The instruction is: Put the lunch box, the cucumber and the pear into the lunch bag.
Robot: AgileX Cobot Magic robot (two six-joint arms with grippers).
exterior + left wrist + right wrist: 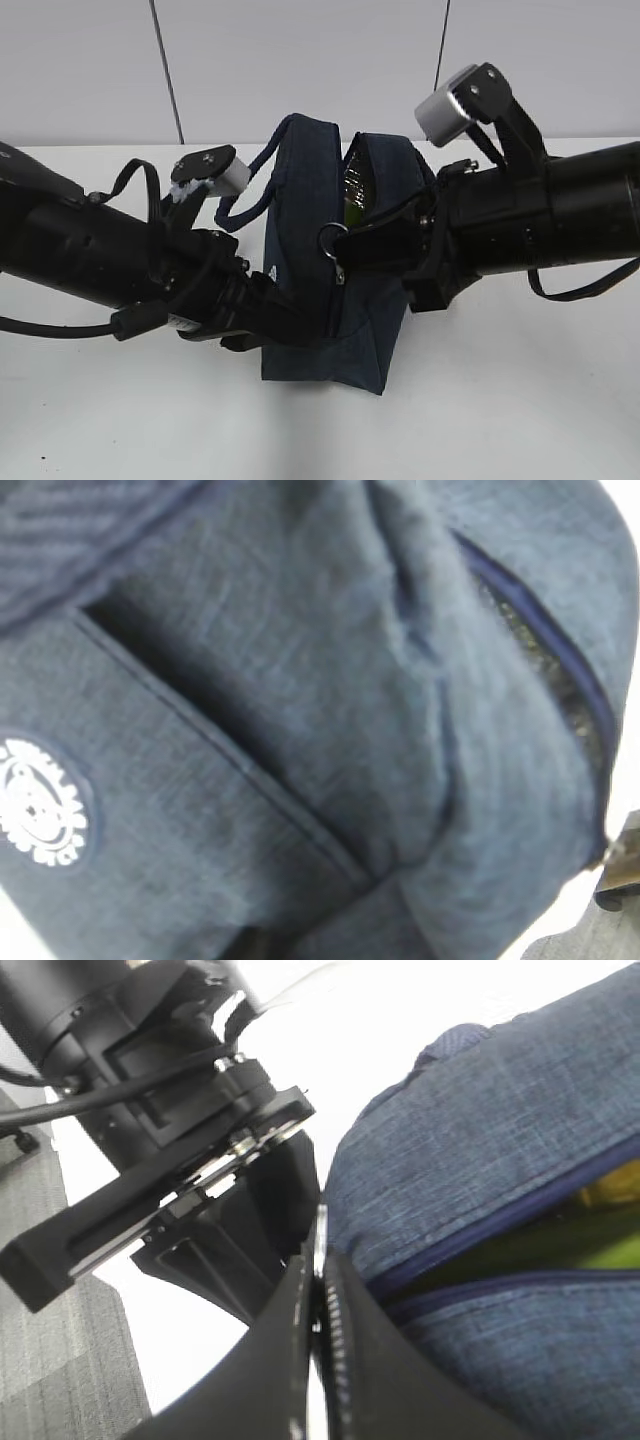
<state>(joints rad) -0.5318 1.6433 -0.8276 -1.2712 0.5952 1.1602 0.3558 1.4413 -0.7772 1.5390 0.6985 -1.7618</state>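
One white table [520,400], grey wall [300,60].

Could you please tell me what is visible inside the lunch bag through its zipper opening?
Through the lunch bag's open zipper, something green and a bit of yellow show. The fabric hides the rest, so individual items cannot be told apart.

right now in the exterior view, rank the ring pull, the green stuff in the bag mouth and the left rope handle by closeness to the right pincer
1. Ring pull: at the right pincer tips, on the lunch bag front.
2. Green contents: just above, inside the open mouth.
3. Rope handle: upper left of the bag, farthest.
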